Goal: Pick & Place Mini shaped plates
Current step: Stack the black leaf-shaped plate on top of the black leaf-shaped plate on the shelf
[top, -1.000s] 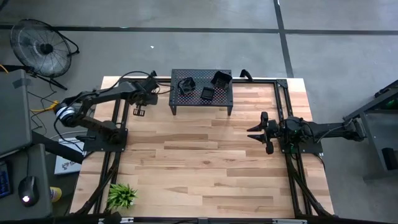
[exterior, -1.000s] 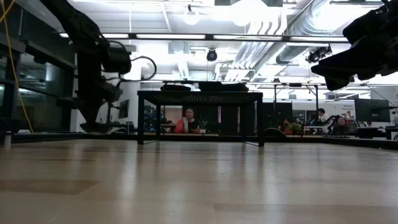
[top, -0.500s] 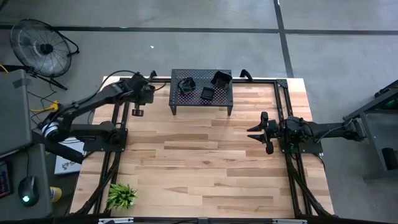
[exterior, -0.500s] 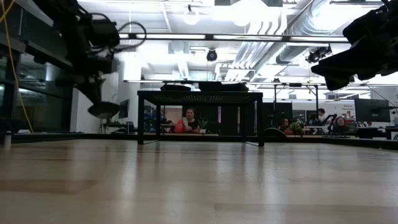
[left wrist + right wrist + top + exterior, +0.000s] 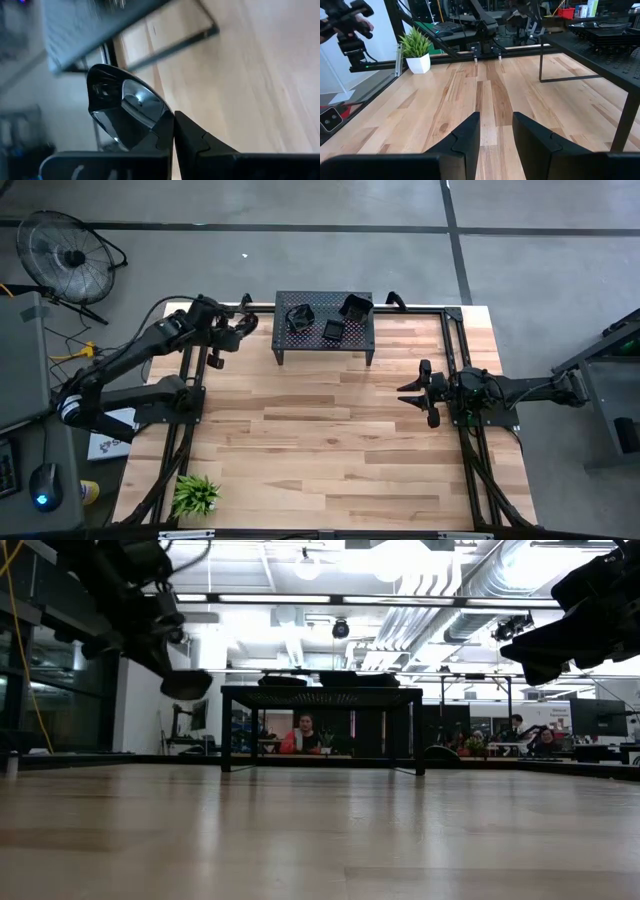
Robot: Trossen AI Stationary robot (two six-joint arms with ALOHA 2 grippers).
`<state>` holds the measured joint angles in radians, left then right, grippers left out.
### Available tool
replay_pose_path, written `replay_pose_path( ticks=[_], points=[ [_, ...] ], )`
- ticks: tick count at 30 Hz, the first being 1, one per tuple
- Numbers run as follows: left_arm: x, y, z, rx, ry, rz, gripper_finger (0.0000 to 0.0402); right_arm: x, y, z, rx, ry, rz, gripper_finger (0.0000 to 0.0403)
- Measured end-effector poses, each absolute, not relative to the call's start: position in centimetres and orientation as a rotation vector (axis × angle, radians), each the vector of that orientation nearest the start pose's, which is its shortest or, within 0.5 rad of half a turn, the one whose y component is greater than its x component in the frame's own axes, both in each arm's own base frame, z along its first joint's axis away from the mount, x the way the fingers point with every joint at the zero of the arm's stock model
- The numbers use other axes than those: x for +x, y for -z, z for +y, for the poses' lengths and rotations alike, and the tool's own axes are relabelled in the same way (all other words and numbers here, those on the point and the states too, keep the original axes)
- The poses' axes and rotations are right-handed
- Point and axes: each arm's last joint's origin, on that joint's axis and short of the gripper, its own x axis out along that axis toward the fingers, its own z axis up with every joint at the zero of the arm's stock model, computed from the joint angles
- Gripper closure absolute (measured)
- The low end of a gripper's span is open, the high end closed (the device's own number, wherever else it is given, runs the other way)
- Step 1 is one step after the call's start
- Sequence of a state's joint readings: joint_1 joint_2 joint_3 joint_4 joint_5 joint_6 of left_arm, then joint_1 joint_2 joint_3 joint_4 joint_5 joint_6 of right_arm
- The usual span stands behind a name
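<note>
My left gripper (image 5: 234,327) hangs in the air just left of the black perforated stand (image 5: 324,326), shut on one small glossy black plate (image 5: 187,683). The left wrist view shows that plate (image 5: 125,107) right ahead of the shut fingers. Three more mini plates (image 5: 331,330) rest on the stand's top, also seen in the right wrist view (image 5: 600,27). My right gripper (image 5: 418,391) waits open above the table's right side, its fingers (image 5: 465,132) apart and touching nothing. My left gripper pinches the plate's rim (image 5: 161,126) between its two shut fingers. The fingers slant down toward the stand. The plate is lifted clear of the table, clearly tilted, at about the height of the stand's top (image 5: 322,692).
A small green plant (image 5: 196,494) stands at the near left corner. The stand's legs (image 5: 228,735) rest near the table's far edge. Bare wood (image 5: 330,450) spreads across the middle. A fan (image 5: 68,252) stands on the floor beyond the left side. People sit in the room behind (image 5: 304,735).
My left gripper has risen from just above the table to the height of the stand's top, carrying the plate up with it. It has also moved toward the far edge and toward the stand. It has stayed shut on the plate.
</note>
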<state>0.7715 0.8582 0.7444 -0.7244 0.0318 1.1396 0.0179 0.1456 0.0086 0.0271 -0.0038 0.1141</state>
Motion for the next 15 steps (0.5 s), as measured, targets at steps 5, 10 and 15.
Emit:
replay_pose_path(
  ticks=[5, 10, 15],
  points=[
    [11.5, -27.5, 10.7, 0.845, -0.096, 0.917, 0.0401, 10.6, -15.7, 0.2, 0.113, -0.015, 0.111, 0.0293],
    [11.7, -28.3, 10.6, 0.99, -0.083, 0.836, 0.0401, 10.6, -15.7, 0.2, 0.113, -0.016, 0.111, 0.0293],
    [12.1, -28.9, 10.8, 1.106, -0.051, 0.752, 0.0401, 10.6, -15.7, 0.2, 0.113, -0.015, 0.111, 0.0293]
  ],
)
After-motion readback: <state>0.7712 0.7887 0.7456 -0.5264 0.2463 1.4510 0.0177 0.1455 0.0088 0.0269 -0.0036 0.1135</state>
